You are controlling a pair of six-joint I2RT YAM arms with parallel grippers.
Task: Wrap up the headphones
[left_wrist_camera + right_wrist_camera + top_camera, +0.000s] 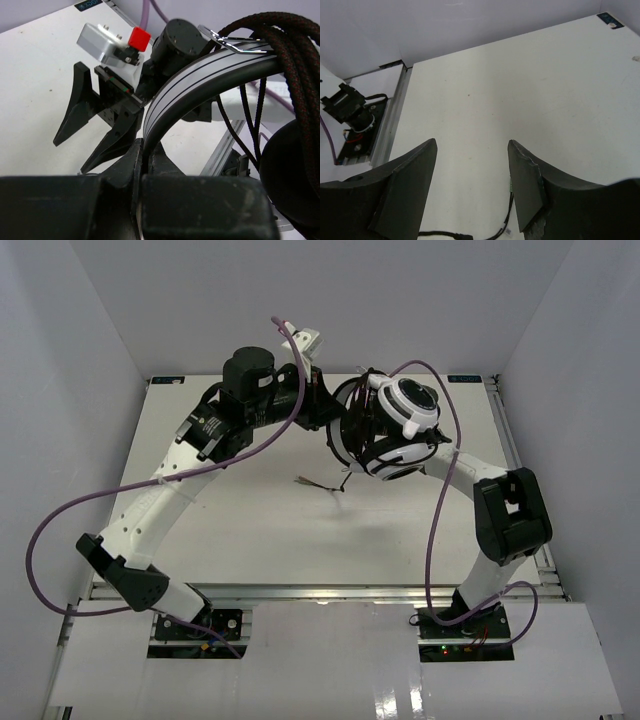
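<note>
Headphones [400,425] hang above the far middle of the desk [250,540], with the headband [200,80] arching toward the left arm and two earcups toward the right, one white face up. The left gripper [145,165] has its jaws clamped on the headband, beside the coiled black cable [290,60]. The right gripper [472,150] has its jaws spread wide and empty over bare desk. The cable's one loose end [322,483] lies below, with open surface nearer the bases.

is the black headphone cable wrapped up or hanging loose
Mostly wrapped: the thin black braided cable lies in several loops over the white striped headband, but one end trails loose onto the white table.
</note>
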